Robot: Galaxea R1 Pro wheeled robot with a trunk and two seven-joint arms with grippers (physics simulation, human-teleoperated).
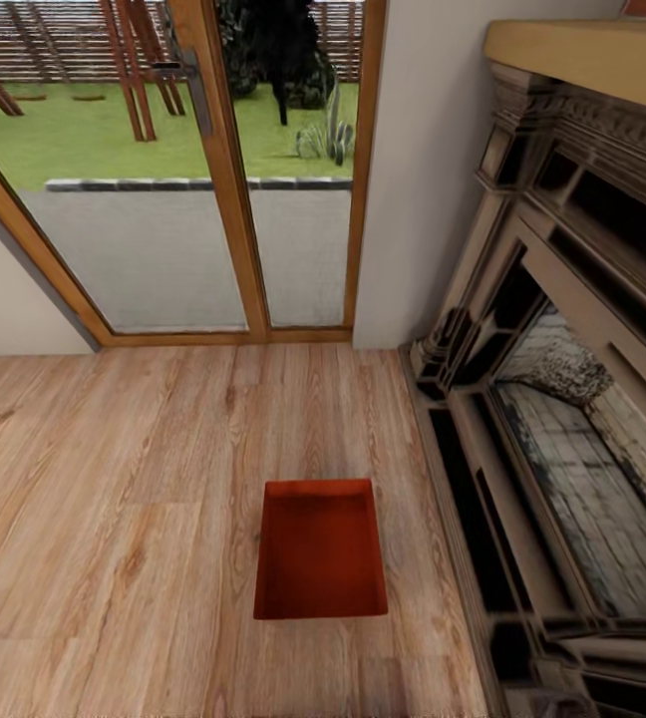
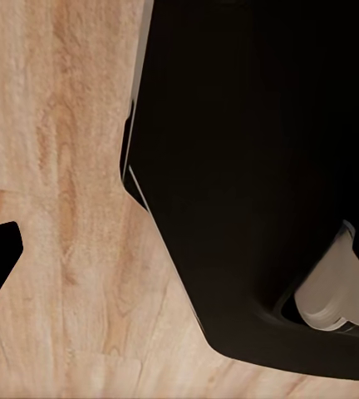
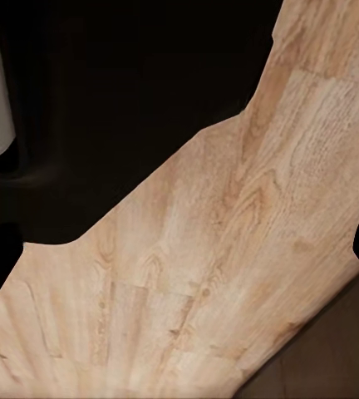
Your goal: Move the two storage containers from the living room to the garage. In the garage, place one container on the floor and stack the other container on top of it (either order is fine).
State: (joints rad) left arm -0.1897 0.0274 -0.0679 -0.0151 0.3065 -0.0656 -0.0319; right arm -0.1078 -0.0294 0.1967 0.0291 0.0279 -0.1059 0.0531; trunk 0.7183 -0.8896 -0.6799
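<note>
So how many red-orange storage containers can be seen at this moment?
1. One storage container stands on the wood floor, in front of the glass door and left of the fireplace. The second one may be outside the view.

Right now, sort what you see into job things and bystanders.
Job things:
- storage container, red-orange, open top, alone on the wood plank floor of the living room

Bystanders:
- fireplace to the container's right
- glass door ahead, with lawn behind it
- white wall
</note>
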